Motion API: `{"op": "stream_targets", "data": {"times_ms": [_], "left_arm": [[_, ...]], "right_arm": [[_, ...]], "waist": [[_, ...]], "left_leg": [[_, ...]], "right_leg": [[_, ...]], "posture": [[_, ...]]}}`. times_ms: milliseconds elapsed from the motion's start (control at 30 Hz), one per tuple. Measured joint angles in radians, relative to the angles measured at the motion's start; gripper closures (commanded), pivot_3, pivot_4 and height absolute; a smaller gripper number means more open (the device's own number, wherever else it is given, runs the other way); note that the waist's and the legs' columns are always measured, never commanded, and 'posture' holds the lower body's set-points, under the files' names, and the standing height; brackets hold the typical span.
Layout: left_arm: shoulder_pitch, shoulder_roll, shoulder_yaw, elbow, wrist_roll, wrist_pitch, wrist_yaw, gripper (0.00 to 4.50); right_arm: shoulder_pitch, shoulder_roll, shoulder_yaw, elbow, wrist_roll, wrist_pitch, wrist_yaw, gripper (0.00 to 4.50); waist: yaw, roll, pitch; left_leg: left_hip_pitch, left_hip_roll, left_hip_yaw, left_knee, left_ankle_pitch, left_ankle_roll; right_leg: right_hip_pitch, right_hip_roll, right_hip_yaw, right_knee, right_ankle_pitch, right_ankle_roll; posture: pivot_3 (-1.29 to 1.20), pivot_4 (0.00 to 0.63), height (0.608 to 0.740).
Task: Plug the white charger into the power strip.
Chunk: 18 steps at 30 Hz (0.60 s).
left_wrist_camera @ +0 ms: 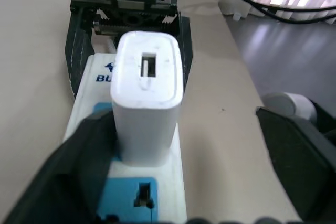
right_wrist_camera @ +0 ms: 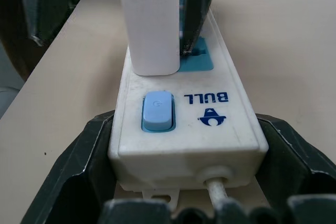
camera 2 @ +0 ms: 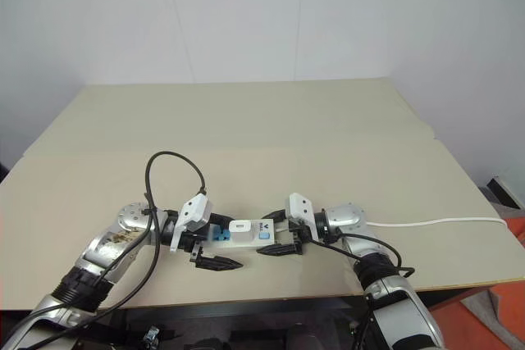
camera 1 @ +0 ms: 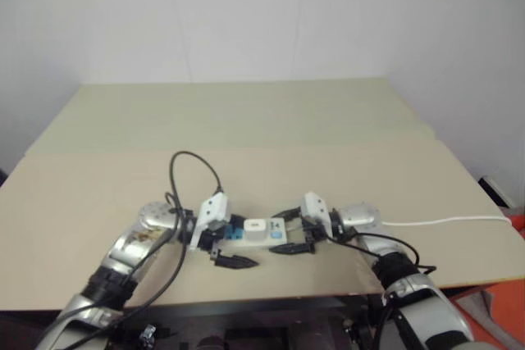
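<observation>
Already the white charger (left_wrist_camera: 144, 103) stands seated in the power strip (right_wrist_camera: 186, 129); left gripper (camera 1: 227, 243) spread wide, empty; right gripper (camera 1: 289, 235) releases the strip's end; only withdrawal remains.

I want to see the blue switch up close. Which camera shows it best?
The right wrist view: the blue switch sits big and unblocked on the power strip. The head views show it as a tiny blue patch; the left wrist view hides it behind the white charger.
</observation>
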Motion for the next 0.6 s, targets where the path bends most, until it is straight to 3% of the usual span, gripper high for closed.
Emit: {"op": "stream_targets", "data": {"times_ms": [67,333,600], "left_arm": [[0.000,0.004,0.018,-0.005,-0.002,0.012,0.002,0.00],[0.004,0.110,0.138,-0.094,-0.050,0.059,0.000,0.00],[0.203,0.306,0.387,-0.224,-0.136,0.117,0.007,0.00]], "right_arm": [[-0.001,0.000,0.002,0.003,-0.009,0.003,-0.005,0.05],[0.020,-0.055,-0.006,-0.054,-0.009,0.008,-0.012,0.05],[0.170,-0.310,-0.161,-0.307,0.081,0.137,-0.010,0.05]], "waist": [[-0.001,-0.001,0.002],[0.008,-0.004,0.009],[0.033,-0.004,0.012]], "left_leg": [[-0.002,0.000,0.000,0.000,0.000,0.000],[-0.010,-0.001,0.000,0.000,0.000,0.000],[-0.036,-0.004,-0.001,0.000,0.000,0.000]], "right_leg": [[-0.002,0.000,0.000,0.000,0.000,0.000],[-0.011,-0.002,0.000,0.000,0.000,0.000],[-0.036,-0.008,-0.003,0.001,0.005,-0.006]], "posture": [[0.00,0.150,0.740],[0.00,0.150,0.740],[0.00,0.150,0.740]]}}
